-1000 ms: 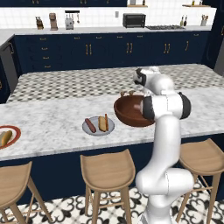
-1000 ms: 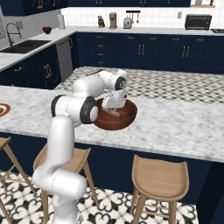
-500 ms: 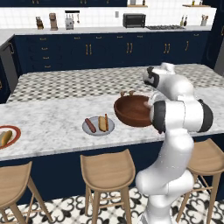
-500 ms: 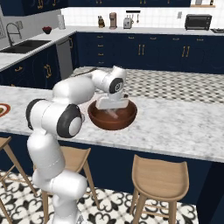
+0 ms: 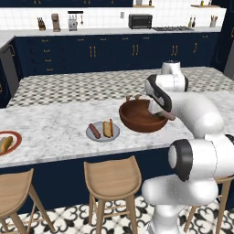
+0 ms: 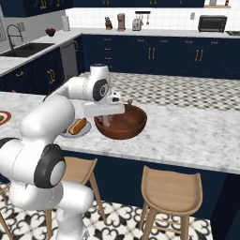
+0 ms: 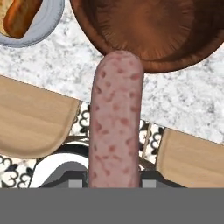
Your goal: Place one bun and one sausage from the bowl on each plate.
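My gripper (image 7: 113, 181) is shut on a pink speckled sausage (image 7: 116, 122), which sticks out over the counter edge just short of the dark wooden bowl (image 7: 148, 30). From the base views the gripper (image 5: 161, 112) (image 6: 108, 119) hangs at the near side of the bowl (image 5: 137, 119) (image 6: 126, 126). Left of the bowl, the grey plate (image 5: 101, 135) (image 6: 70, 134) (image 7: 43, 27) carries a sausage (image 5: 94, 130) and a bun (image 5: 108, 128) (image 6: 78, 125) (image 7: 19, 17). At the far left the orange-rimmed white plate (image 5: 14, 137) (image 6: 2, 117) holds a bun (image 5: 4, 144).
Wooden stools (image 5: 112, 178) (image 6: 171, 190) stand along the counter's near edge, below the hand. A small item (image 5: 132, 97) sits just behind the bowl. My own bulky arm (image 5: 196, 119) fills the space right of the bowl in the left base view.
The arm's elbow and upper links have swung out toward the stool side. The hand has moved from over the bowl back toward its near side with the jaws unchanged.
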Tool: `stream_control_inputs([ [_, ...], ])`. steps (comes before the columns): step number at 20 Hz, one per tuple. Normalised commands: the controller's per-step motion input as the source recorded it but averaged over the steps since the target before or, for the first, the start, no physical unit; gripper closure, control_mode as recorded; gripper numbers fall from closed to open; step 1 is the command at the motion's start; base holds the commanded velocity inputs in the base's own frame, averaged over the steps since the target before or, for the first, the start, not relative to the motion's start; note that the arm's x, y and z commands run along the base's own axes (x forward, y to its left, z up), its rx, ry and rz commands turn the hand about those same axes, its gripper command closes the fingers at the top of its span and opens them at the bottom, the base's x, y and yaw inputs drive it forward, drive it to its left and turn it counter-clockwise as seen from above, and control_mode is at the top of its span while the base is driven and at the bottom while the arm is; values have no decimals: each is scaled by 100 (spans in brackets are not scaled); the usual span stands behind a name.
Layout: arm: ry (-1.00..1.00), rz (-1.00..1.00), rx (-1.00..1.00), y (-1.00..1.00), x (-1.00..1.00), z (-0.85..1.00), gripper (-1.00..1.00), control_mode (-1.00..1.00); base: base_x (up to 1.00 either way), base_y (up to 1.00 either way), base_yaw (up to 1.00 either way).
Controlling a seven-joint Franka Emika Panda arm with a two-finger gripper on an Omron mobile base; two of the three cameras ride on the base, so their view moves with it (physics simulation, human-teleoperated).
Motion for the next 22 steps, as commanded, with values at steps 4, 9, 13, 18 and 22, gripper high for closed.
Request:
stream_control_inputs([
  [4, 0, -30, -8, 45, -23, 52, 100, -100, 0, 0, 0],
  [9, 0, -31, 11, 2, -29, 19, 100, -100, 0, 0, 0],
  [13, 0, -23, 15, -10, -33, 0, 100, -100, 0, 0, 0],
  [18, -4, -1, -2, 0, -10, 0, 100, -100, 0, 0, 0],
  [22, -1, 0, -1, 0, -1, 0, 100, 100, -44, 9, 0],
])
